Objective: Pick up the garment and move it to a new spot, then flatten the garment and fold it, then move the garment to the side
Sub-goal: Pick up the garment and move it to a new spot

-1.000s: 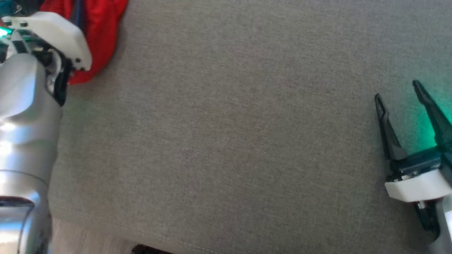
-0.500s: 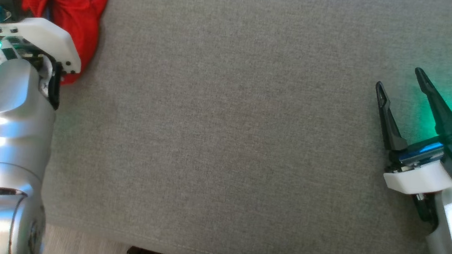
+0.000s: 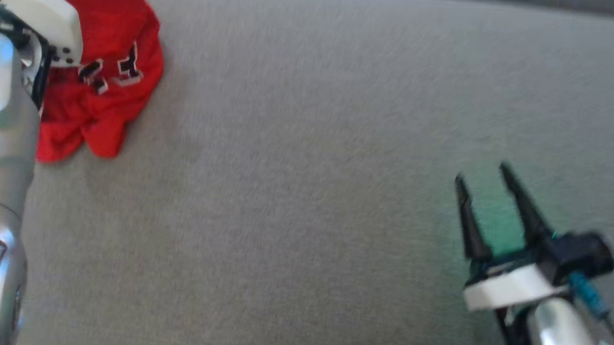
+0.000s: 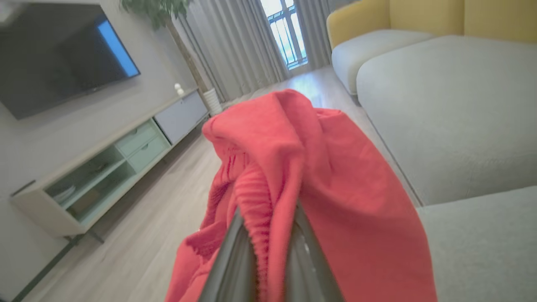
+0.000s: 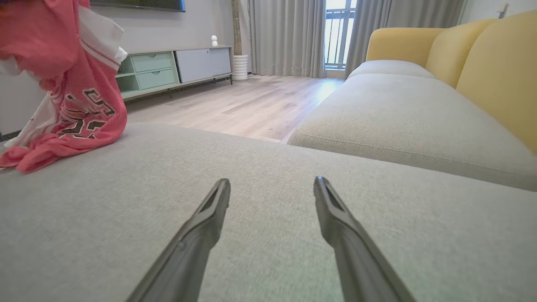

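The red garment (image 3: pixel 103 80) hung from the left gripper (image 4: pixel 268 214) by the left edge of the grey sofa cushion (image 3: pixel 311 193), in its far part. The two dark fingers of this gripper were pressed almost together, and a ribbed fold of the red cloth was pinched between them. In the left wrist view the cloth rose above the fingertips in a rounded bunch and fell away on both sides of them.

The long axis of the garment was close to vertical. Its top end was held up at the gripper and its bottom end pointed down to the cushion. In the right wrist view the garment (image 5: pixel 75 105) came down from the upper left. Its lowest folds lay on the cushion surface and spread a little toward the left edge. Dark printed letters with a white outline (image 3: pixel 112 73) faced the middle of the cushion, and a white striped sleeve (image 5: pixel 100 33) stood out near the top.

The right gripper (image 3: pixel 482 172) was above the right part of the cushion, well apart from the garment. Its fingers were spread wide with nothing between them, and they pointed toward the far edge of the cushion.

Beyond the cushion were a wooden floor (image 5: pixel 251 100) and a yellow sofa back (image 5: pixel 482 54).
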